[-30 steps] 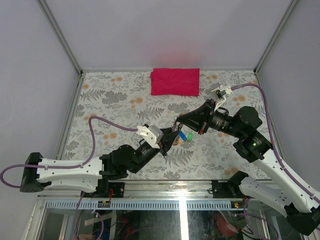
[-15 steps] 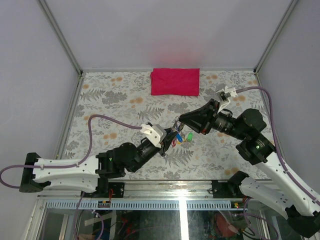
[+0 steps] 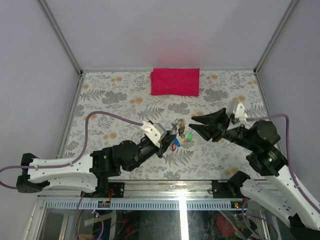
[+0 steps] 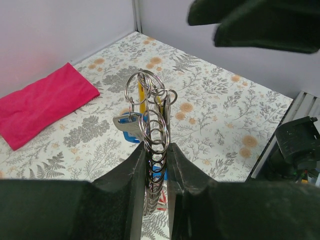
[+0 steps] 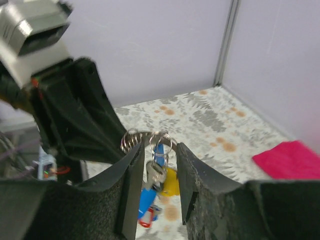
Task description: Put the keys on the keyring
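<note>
The keyring (image 4: 148, 84), a cluster of thin silver loops, stands upright, pinched in my left gripper (image 4: 152, 150) above the middle of the bench (image 4: 210, 95). The blue and yellow keys (image 5: 149, 197) dangling beneath show best in the right wrist view. From the left wrist the rings hide most of them. My right gripper (image 3: 193, 125) hangs parted just beside them; I cannot tell whether it touches them.

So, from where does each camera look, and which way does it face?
Top: above and behind the arms, looking down on the table; both arms show.
Left wrist: on the left arm, facing the right gripper beyond the keyring; its own fingers show.
Right wrist: on the right arm, facing the left gripper; its own fingers show.
Both wrist views share the keys and red cloth.
</note>
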Robot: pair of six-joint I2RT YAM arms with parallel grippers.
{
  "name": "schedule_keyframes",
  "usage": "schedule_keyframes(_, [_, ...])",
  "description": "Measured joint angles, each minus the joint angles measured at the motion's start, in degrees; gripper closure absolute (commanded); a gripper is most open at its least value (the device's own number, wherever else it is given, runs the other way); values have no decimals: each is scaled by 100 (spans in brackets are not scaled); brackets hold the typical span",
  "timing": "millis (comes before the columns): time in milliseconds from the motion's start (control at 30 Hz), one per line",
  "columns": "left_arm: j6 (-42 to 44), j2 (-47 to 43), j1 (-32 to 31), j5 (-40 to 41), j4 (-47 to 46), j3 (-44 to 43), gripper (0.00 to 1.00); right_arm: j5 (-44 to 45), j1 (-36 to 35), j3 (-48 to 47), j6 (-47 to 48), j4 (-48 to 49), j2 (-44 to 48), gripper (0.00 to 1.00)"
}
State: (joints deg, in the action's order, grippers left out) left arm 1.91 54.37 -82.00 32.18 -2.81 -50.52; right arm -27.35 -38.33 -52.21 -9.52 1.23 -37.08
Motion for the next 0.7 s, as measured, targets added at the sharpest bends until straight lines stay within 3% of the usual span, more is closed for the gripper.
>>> schedule_keyframes(233, [-339, 26, 0, -90, 485, -258, 100, -636, 4, 809, 1985, 527, 776, 62])
schedule_keyframes(500, [-702, 256, -2, -155, 1279, -933, 100, -1346, 9, 833, 4026, 516, 734, 62])
schedule_keyframes(700, [-793, 446, -2, -225, 1794, -1290, 100, -1731, 9, 369, 5156, -46, 363, 62])
